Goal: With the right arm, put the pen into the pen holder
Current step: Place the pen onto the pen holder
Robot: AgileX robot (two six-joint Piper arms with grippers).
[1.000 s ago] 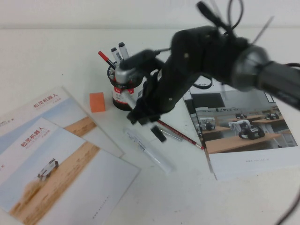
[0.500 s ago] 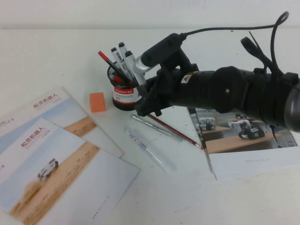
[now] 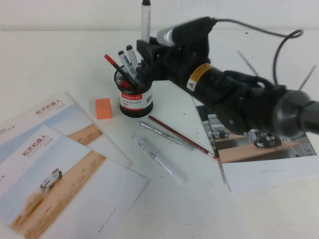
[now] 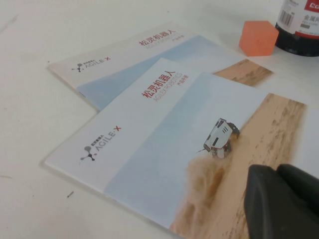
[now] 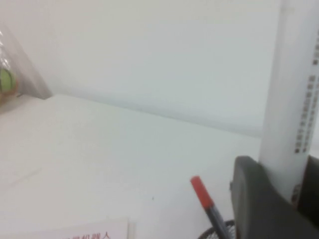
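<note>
We find the right gripper (image 3: 145,50) pinching the pen (image 3: 145,19) upright, just above the holder (image 3: 135,99) at its 1 o'clock rim. Risk: the crowded holder's markers (image 3: 128,57) could block entry. Left gripper (image 4: 281,201) parked in front of brochures (image 4: 199,149); it is shut and empty.

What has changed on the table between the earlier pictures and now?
The right gripper, shut on the pen, rose from beside the pen holder to above its rim, turning the pen upright. The left gripper in front of the brochures, orange block and loose pens stayed.

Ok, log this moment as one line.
right gripper: shut on pen, upright above pen holder | left gripper: parked in front of brochure | pen not yet inserted
</note>
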